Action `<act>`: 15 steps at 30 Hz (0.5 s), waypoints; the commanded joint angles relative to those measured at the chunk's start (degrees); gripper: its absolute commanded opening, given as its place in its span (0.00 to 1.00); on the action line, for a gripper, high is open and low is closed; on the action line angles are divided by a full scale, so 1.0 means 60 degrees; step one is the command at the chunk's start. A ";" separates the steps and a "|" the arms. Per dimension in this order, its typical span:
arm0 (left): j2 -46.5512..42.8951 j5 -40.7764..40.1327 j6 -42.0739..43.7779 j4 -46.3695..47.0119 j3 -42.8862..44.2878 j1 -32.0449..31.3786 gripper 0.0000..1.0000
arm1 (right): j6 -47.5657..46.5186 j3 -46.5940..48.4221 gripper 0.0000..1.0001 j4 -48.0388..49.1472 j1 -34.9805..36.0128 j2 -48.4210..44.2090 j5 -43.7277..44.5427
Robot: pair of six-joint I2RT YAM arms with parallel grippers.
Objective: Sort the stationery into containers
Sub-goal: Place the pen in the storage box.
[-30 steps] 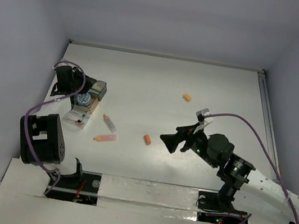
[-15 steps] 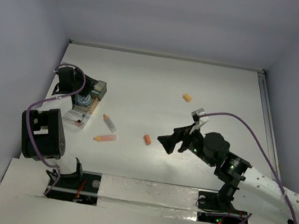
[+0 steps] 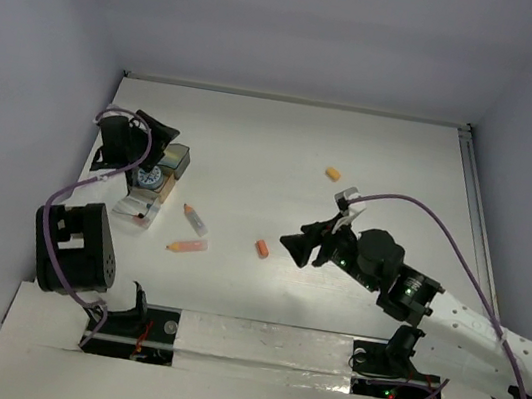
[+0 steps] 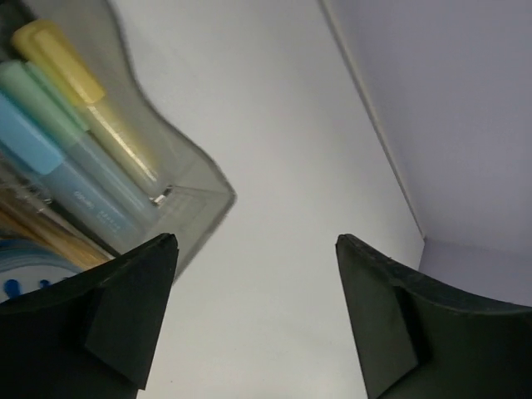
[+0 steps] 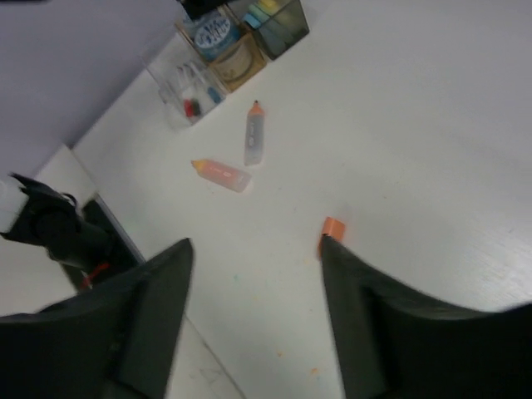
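Left wrist view showed us the left gripper [image 4: 256, 249] with its blunt black fingers spread wide on nothing, and up to their left the smoky translucent square box [image 4: 199, 179] holding smooth pastel markers [image 4: 83, 93], yellow, green and blue, side by side. Through the right wrist view we saw the right gripper [image 5: 256, 249] likewise parted and empty. A stubby orange block [image 5: 332, 228] lay on the matte white table [image 5: 416, 125] just beside one fingertip, with two tapered markers [image 5: 254, 135] farther ahead near the clear plastic tray [image 5: 179, 96].
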 commanded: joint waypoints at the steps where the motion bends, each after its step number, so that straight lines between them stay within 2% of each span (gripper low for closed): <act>1: -0.1138 0.0664 0.0555 0.0646 0.0802 -0.0404 0.78 | -0.0506 0.0771 0.57 0.0385 -0.0057 0.0727 -0.0613; 2: -0.1227 0.1072 0.0775 0.0574 0.1152 -0.0536 0.82 | -0.0610 0.0904 0.54 0.0370 -0.0057 0.0990 -0.0864; 4: -0.1622 0.1455 0.1476 0.0208 0.1433 -0.0771 0.84 | -0.0859 0.1226 0.50 0.0283 -0.0057 0.1808 -0.1724; 7: -0.2602 0.1852 0.2123 0.0017 0.1332 -0.1283 0.91 | -0.1123 0.1856 0.50 0.0355 -0.0057 0.2863 -0.2591; 12: -0.5043 0.2584 0.3076 0.0148 0.0263 -0.1825 0.99 | -0.1255 0.3069 0.62 0.0590 -0.0057 0.4579 -0.2829; 15: -0.6494 0.2717 0.3617 0.0032 -0.0147 -0.1915 0.99 | -0.1358 0.3759 0.70 0.0517 -0.0057 0.5970 -0.2946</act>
